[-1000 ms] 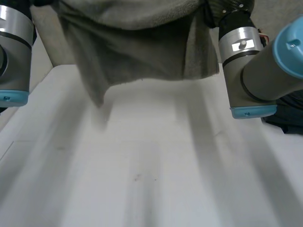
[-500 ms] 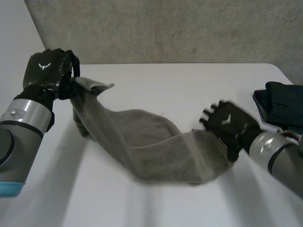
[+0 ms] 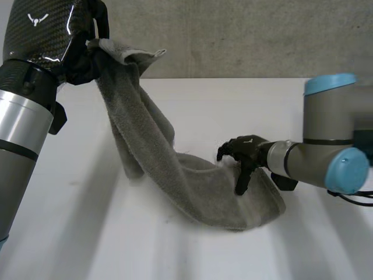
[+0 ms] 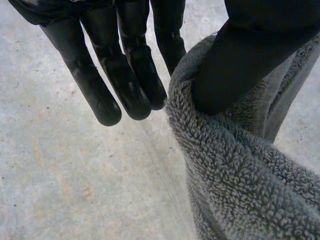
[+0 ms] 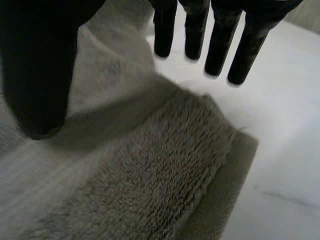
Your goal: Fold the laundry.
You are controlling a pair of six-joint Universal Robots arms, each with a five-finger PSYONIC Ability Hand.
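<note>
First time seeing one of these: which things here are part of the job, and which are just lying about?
In the job: grey towel, pinched at one end by the raised left hand; right hand, open over its other end on the white table.
Lying about: a dark thing behind the right arm, mostly hidden.

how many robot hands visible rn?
2. The left hand is raised, pinching the towel by its top corner; the right hand is open over its lower end on the table.

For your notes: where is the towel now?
Head view: the towel hangs from the left hand down to the table, under the right hand.
</note>
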